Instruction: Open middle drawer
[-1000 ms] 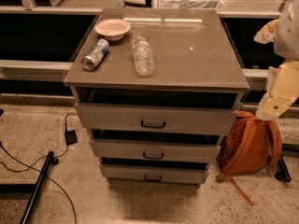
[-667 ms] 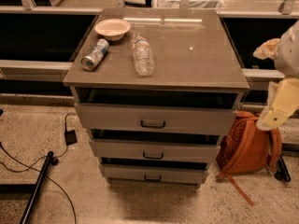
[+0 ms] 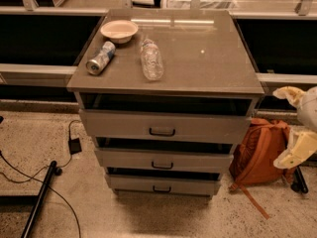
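Middle drawer: second of three stacked fronts in the cabinet, centre of scene, facing us. Grey-beige flat front, one small dark bar handle at centre. A dark strip shows along its top edge; the top drawer and bottom drawer show the same strip.

Open room: bare speckled floor lies on the near side of the fronts. A thin cable, a small black adapter and a black pole lie to the left, well apart from the handle.

Gripper: cream-coloured, at the far right edge, about level with the middle drawer, apart from the cabinet and in front of an orange backpack that sits just beside the cabinet's right side. It is spread wide open; it touches nothing that we can see.

Count: three drawers, three handles. On the smooth, glossy cabinet top: one shallow round bowl at far left, one can on its side, and one clear bottle on its side.
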`<action>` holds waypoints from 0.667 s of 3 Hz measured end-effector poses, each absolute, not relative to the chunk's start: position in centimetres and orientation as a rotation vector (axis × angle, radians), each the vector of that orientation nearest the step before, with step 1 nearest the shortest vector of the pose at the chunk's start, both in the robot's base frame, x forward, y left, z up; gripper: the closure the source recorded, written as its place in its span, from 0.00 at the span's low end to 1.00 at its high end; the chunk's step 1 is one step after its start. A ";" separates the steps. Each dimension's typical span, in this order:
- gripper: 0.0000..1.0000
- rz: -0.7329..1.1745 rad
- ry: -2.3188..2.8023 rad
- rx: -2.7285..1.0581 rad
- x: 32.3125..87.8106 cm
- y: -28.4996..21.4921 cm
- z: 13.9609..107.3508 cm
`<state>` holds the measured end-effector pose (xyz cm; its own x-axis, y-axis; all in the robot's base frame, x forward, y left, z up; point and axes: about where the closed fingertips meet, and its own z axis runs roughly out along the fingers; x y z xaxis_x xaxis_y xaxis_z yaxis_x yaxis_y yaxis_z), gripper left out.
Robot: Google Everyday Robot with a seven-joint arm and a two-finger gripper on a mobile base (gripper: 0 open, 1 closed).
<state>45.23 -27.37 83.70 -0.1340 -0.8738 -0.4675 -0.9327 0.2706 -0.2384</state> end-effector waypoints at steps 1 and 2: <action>0.00 0.124 2.006 -1.643 45.4 -27.8 83.5; 0.00 0.152 2.029 -1.653 45.9 -27.9 81.7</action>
<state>45.87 -27.87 81.70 -0.1250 -0.8828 -0.4529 -0.9403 0.2511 -0.2299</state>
